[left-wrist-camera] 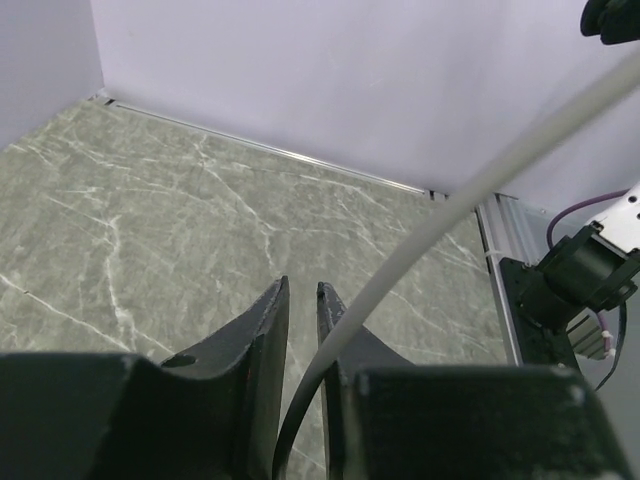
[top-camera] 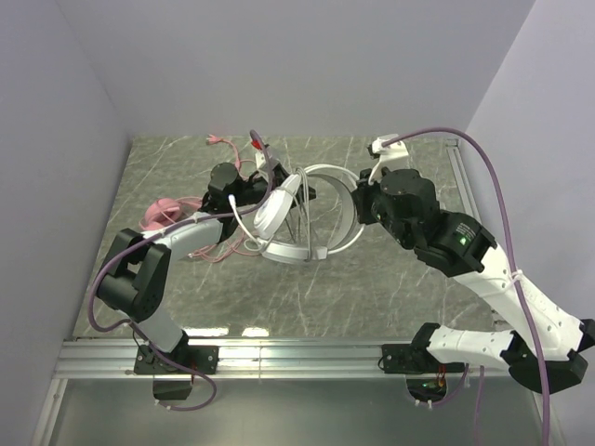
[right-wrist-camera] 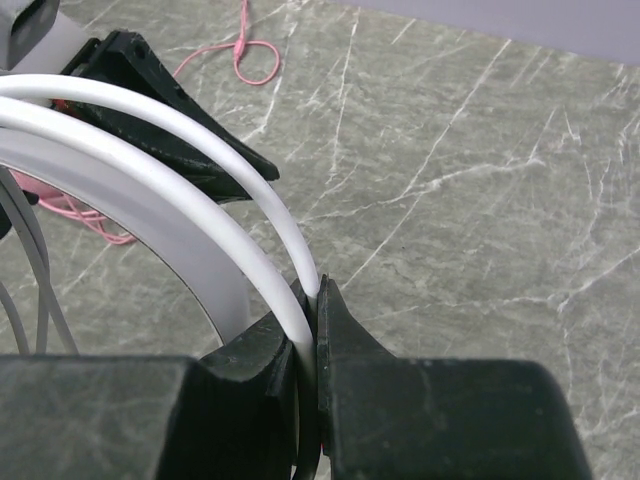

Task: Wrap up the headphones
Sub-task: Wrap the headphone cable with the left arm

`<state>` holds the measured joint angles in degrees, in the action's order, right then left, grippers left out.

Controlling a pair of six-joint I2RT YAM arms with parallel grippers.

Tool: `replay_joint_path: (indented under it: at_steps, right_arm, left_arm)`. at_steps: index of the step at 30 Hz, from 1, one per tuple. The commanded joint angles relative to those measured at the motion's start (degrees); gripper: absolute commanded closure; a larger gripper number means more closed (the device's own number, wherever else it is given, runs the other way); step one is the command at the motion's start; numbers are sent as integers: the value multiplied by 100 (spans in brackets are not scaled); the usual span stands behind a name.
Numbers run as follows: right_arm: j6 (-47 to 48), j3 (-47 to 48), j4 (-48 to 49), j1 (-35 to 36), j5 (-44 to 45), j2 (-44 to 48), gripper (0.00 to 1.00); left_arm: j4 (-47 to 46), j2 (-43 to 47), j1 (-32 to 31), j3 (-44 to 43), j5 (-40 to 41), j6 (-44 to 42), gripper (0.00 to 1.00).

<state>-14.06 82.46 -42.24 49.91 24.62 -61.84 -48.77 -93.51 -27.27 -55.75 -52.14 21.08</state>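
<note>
Your white-grey headset is held up over the middle of the table. Its two slim white bands arch side by side, pinched at their 3 o'clock end. An oval cup tilts at its 9 o'clock side. Your pink headset lies flat at 9 o'clock from it, with its pink cord trailing loose toward 12 o'clock.

tabletop: grey-green marble-patterned surface with pale veins. walls: plain pale lilac, stood at back and both sides. aluminium rail: ran along the near edge. second rail: lined the right edge.
</note>
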Motion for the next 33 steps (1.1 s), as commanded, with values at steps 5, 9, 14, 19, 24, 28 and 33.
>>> replay_joint_path:
  at_steps: [5,9,14,19,24,28,33]
  right_arm:
    - [-387,1017,489,36,183,-284,100]
    - [-430,1255,401,10,227,-477,100]
    - [-474,1439,374,-25,271,-565,100]
    - [-562,1607,330,-87,289,-671,100]
    - [-659,1774,304,-201,306,-768,100]
    - [-712,1958,278,-262,315,-856,100]
    - [-720,2178,190,-324,341,-996,100]
  left_arm:
    - [-870,-105,-68,292,-51,405,75]
    - [-959,-106,-77,406,-51,414,68]
    - [-801,-62,-86,486,28,283,65]
    - [-993,-105,-112,644,37,344,65]
    - [-1406,-202,-121,881,29,502,65]
    - [-1442,-246,-130,960,37,511,65]
    - [-1477,-246,-147,1092,90,467,65]
